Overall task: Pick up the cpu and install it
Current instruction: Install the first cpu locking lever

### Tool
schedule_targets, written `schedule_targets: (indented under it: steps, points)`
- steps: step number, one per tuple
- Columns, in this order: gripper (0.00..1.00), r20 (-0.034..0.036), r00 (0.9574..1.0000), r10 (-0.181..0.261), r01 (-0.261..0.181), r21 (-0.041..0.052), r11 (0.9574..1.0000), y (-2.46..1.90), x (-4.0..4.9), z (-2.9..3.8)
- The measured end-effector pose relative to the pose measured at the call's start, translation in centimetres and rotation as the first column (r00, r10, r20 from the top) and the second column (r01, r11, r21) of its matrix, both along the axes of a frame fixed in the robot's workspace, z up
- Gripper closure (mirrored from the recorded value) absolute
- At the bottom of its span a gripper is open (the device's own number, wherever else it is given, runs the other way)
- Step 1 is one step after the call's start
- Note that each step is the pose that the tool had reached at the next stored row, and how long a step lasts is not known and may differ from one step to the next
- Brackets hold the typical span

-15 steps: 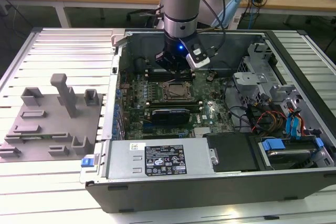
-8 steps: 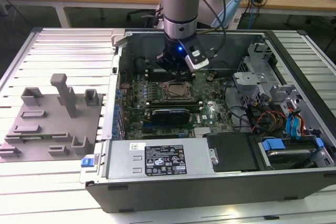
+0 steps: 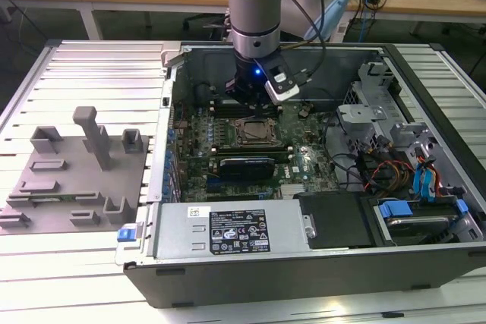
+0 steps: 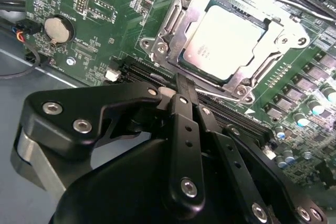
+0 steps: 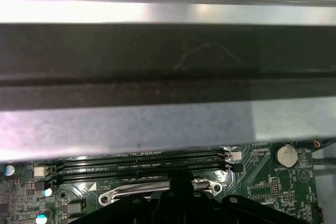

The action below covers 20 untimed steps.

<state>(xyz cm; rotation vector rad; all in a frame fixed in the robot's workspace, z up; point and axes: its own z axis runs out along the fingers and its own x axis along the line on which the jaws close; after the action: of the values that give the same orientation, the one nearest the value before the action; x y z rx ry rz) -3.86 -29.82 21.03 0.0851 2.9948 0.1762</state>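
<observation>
The cpu (image 4: 226, 43), a flat square with a silvery-grey top, lies inside the metal socket frame (image 4: 167, 27) on the green motherboard. In the exterior view the cpu (image 3: 254, 131) sits in the middle of the open computer case. My gripper (image 3: 254, 101) hangs just above and behind it. In the second wrist view my gripper (image 4: 181, 85) has its black fingers drawn together, with nothing between them, a short way off the socket's edge. The gripper's tips (image 5: 181, 179) also show over the memory slots in the first wrist view.
A grey plastic fixture (image 3: 76, 180) lies on the slatted table at the exterior view's left. The power supply (image 3: 235, 233) fills the case's front. A drive cage with blue tabs and cables (image 3: 421, 180) is at the right. Memory slots (image 4: 139, 72) and a coin battery (image 4: 56, 29) flank the socket. The case wall (image 5: 157, 66) rises close by.
</observation>
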Motion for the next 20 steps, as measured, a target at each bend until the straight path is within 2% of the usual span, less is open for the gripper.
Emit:
schedule_targets:
  steps: [4,11,20]
  points:
    - [0.89,0.0013,0.9999,-0.014,0.014,0.0001,0.9999,0.07,-0.43,-0.09]
    - [0.89,0.0013,0.9961,-0.089,0.089,0.0001,0.9961,0.14,-0.44,-0.22]
    - [0.89,0.0013,0.9907,-0.136,0.136,0.0000,0.9907,0.71,-0.46,-0.28]
